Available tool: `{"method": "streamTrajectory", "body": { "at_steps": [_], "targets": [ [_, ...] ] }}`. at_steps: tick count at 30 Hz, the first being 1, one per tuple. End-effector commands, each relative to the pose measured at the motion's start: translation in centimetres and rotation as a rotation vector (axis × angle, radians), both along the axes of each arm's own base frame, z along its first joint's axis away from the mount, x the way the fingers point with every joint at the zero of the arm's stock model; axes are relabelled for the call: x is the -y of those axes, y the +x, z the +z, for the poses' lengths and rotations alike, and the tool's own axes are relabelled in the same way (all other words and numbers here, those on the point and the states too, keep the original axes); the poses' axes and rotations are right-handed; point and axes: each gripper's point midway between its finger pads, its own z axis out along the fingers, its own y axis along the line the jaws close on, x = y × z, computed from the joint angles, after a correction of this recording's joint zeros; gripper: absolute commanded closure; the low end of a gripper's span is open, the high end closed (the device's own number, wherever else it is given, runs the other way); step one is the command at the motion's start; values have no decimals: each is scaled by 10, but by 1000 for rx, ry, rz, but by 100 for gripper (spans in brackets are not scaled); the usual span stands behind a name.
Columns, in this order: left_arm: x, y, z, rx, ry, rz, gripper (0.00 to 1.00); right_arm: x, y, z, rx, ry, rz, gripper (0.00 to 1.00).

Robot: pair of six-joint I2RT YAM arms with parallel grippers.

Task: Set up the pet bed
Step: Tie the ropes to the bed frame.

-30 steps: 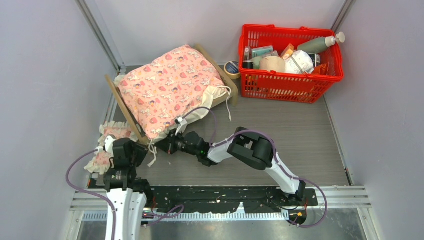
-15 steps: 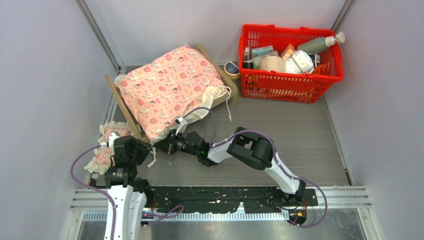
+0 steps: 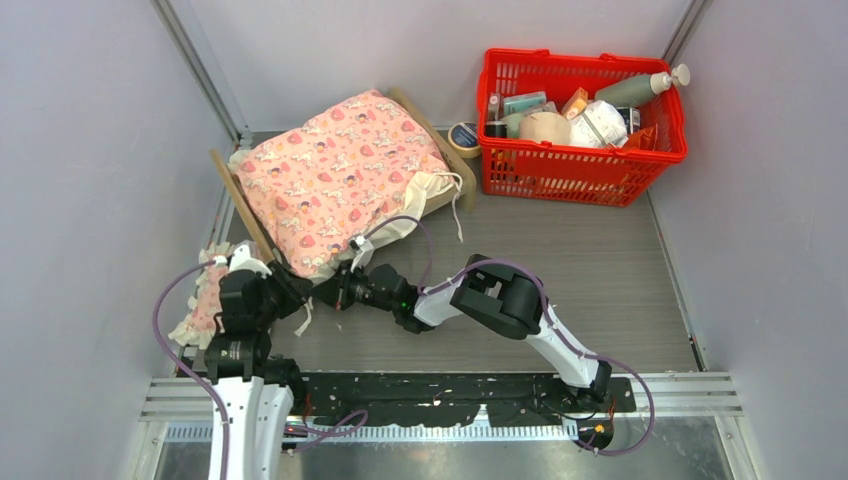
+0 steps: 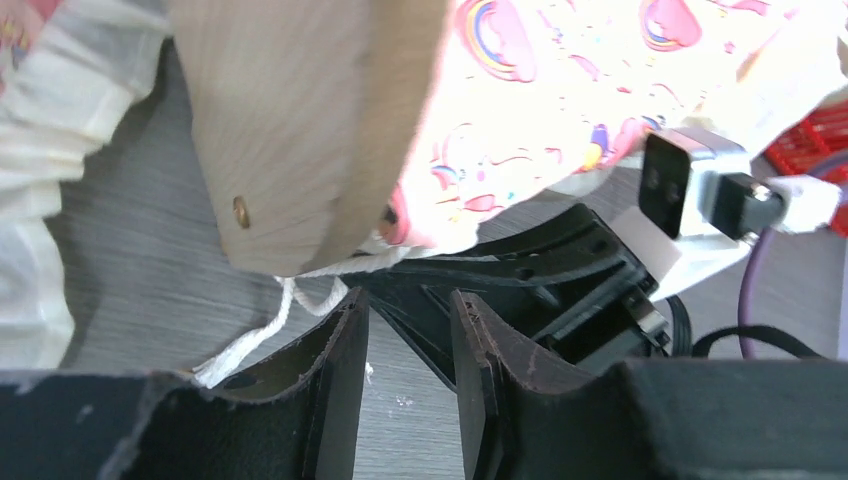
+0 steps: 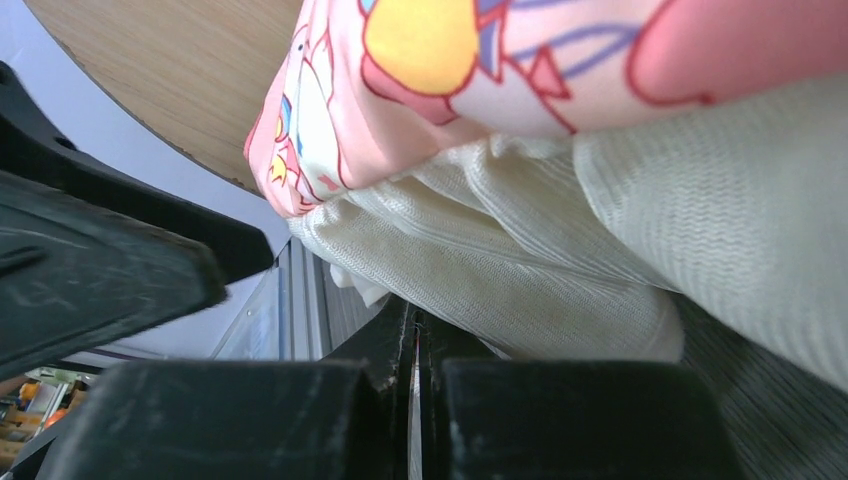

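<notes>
The pet bed's plywood headboard [image 3: 245, 205] stands at the left. A pink patterned blanket [image 3: 335, 175] with a cream frill covers the bed and hides the mattress. The small pink pillow [image 3: 205, 300] lies on the floor left of the headboard. My left gripper [image 3: 290, 288] is open and empty at the headboard's near corner; its wrist view [image 4: 410, 345] shows the wood [image 4: 300, 130] just above it. My right gripper [image 3: 322, 295] is shut under the blanket's near edge, and the cream frill [image 5: 520, 260] rests right above its tips [image 5: 415, 325].
A red basket [image 3: 585, 155] full of bottles and packets stands at the back right. A tape roll [image 3: 463, 137] sits between it and the bed. A white cord [image 4: 270, 320] hangs by the headboard corner. Walls close in on the left and right.
My left gripper has moved to the right and towards the headboard's near corner, and less of the pillow shows. The right arm has hardly moved.
</notes>
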Motion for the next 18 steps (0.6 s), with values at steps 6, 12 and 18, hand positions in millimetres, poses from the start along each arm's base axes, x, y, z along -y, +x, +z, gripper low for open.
{"method": "streamTrajectory", "body": {
  "at_steps": [6,12,18],
  "targets": [
    [1,11,29,124,134,-103,62,-7,4,28,34,65,4,95],
    [2,21,15,65,160,-111,62,-6,5,30,39,65,2,95],
    [-2,26,2,28,247,-108,61,-5,4,29,38,65,2,95]
  ]
}}
